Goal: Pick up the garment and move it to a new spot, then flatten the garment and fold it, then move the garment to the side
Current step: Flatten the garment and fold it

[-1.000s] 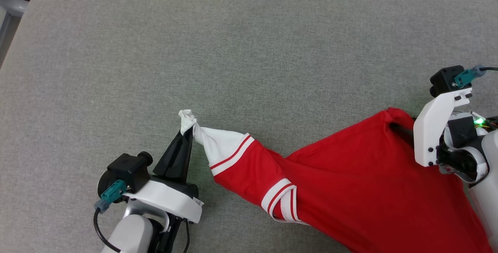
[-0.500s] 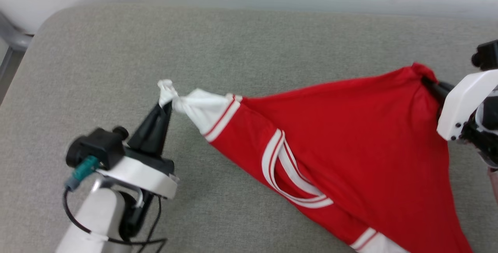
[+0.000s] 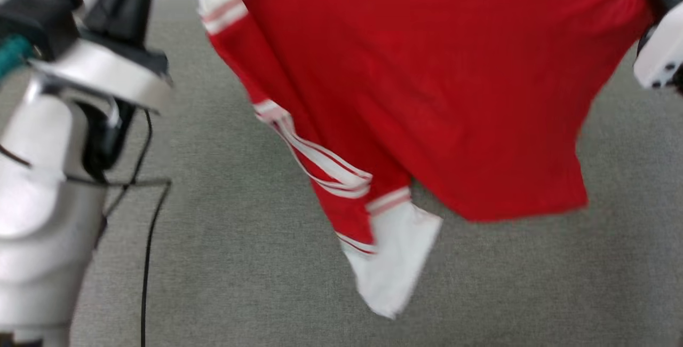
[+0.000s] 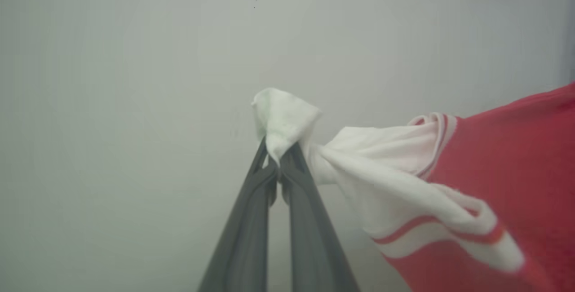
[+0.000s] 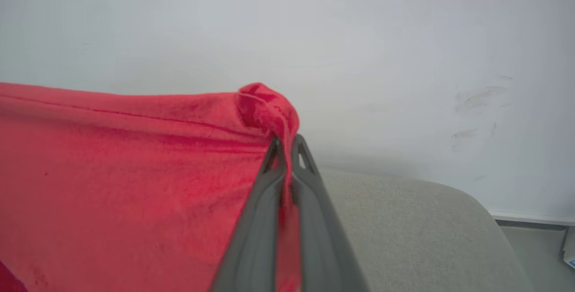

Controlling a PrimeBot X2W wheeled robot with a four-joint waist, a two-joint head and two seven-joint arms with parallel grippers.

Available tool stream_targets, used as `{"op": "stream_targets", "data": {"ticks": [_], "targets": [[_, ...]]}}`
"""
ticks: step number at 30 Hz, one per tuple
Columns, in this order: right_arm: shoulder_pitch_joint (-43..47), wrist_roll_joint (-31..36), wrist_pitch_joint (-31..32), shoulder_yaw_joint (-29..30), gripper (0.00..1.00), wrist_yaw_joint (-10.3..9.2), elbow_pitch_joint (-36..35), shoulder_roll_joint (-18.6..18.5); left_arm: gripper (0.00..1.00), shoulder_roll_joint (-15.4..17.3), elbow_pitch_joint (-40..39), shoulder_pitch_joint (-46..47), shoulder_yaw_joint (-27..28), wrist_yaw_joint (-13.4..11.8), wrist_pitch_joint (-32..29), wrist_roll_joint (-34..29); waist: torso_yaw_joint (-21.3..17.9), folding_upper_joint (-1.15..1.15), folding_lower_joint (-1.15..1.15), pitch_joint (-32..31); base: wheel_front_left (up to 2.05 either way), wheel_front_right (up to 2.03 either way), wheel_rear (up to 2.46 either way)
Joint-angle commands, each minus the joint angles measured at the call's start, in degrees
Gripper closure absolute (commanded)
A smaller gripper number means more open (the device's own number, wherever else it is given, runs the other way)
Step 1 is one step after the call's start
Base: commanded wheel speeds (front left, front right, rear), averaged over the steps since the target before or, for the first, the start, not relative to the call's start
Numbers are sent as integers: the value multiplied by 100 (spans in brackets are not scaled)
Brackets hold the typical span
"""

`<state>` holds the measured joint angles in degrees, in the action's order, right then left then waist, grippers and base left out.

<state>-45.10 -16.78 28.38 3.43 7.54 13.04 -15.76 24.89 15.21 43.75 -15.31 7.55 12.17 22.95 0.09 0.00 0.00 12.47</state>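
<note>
Over the grey surface (image 3: 240, 261), by a pale wall (image 5: 359, 36) — left fingers (image 4: 251, 220) and right fingers (image 5: 256, 229) clench the hanging garment (image 3: 427, 96).

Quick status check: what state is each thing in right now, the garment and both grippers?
garment: lifted, unfolded, hanging stretched between both grippers, one white sleeve dangling.
left gripper: shut on a white sleeve tip of the garment.
right gripper: shut on a red corner of the garment.
</note>
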Motion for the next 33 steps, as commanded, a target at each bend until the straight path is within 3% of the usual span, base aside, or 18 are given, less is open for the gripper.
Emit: {"op": "stream_targets", "data": {"ticks": [1, 14, 21, 28, 33], "targets": [[-300, 161, -63, 90, 100, -10, 73, 84, 100, 112, 254, 449, 32, -15, -53, 49, -122, 0, 0, 245, 0, 0, 0], [-2642, 846, -947, 411, 100, -15, 870, 498, 100, 464, 2002, 3510, 387, -95, -80, -95, -340, 0, 0, 1528, 0, 0, 0], [-3620, 1121, -1438, 536, 100, -19, 1272, 603, 100, 526, 2531, 4596, 448, -98, -40, -95, -348, 0, 0, 2078, 0, 0, 0], [-4153, 1243, -1971, 491, 100, -19, 2064, 756, 100, 449, 3227, 5003, 367, -60, 83, -7, -342, 0, 0, 2426, 0, 0, 0], [-4018, 1161, -2341, 355, 100, -18, 2774, 861, 100, 268, 3708, 4672, 253, -31, 167, 242, -306, 0, 0, 2502, 0, 0, 0]]}}
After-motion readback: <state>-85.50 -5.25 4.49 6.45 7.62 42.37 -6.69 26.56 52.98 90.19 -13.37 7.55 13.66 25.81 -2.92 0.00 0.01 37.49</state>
